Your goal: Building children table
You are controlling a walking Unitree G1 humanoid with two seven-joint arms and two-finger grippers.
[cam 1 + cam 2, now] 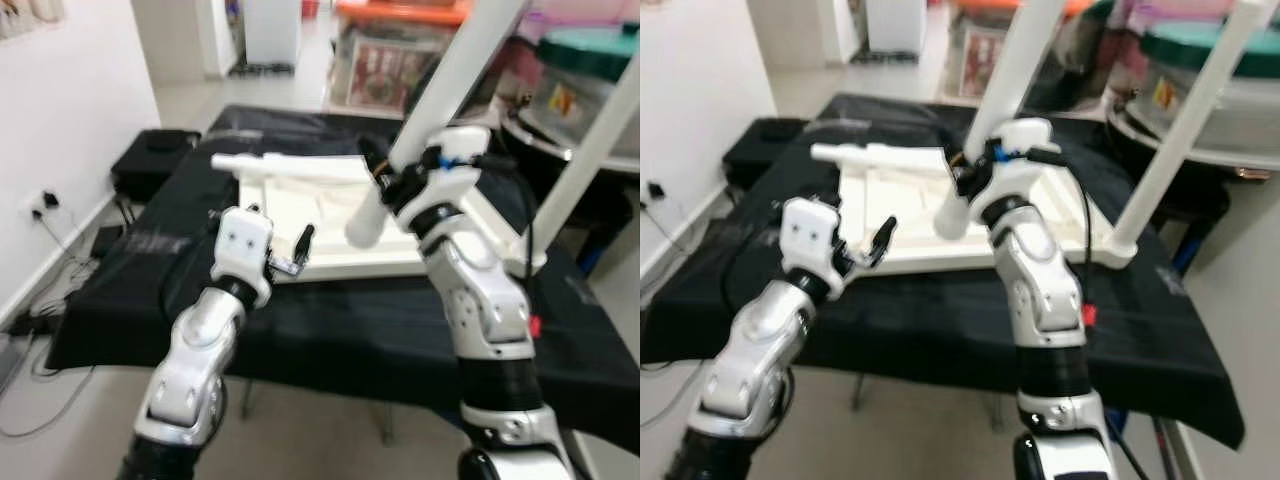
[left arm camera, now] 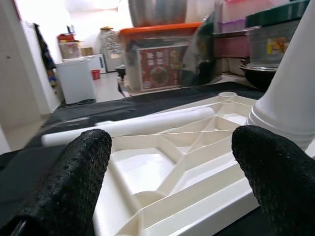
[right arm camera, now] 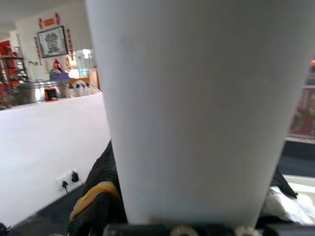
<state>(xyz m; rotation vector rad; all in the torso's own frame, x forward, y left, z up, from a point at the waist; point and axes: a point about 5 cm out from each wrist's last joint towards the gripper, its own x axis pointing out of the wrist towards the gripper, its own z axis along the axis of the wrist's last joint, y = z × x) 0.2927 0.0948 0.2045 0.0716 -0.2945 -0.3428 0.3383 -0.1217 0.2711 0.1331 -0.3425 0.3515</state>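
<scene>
The white children's table top (image 1: pixel 290 195) lies upside down on a black-covered table (image 1: pixel 330 320). One white leg (image 1: pixel 590 140) stands fitted at its near right corner. A second leg (image 1: pixel 440 90) leans tilted over the top's middle, and my right gripper (image 1: pixel 388 182) is shut on it near its lower end. This leg (image 3: pixel 197 108) shows close up in the right wrist view. A third leg (image 1: pixel 275 163) lies loose along the far edge. My left gripper (image 1: pixel 297 250) hovers open at the top's near left edge, its fingers (image 2: pixel 74 182) apart with nothing between them.
A black case (image 1: pixel 150 160) sits on the floor left of the table, beside a wall socket with cables (image 1: pixel 40 205). Storage boxes (image 1: pixel 400 60) and a teal-lidded container (image 1: pixel 590 50) crowd the back and right. Open floor lies ahead at the far left.
</scene>
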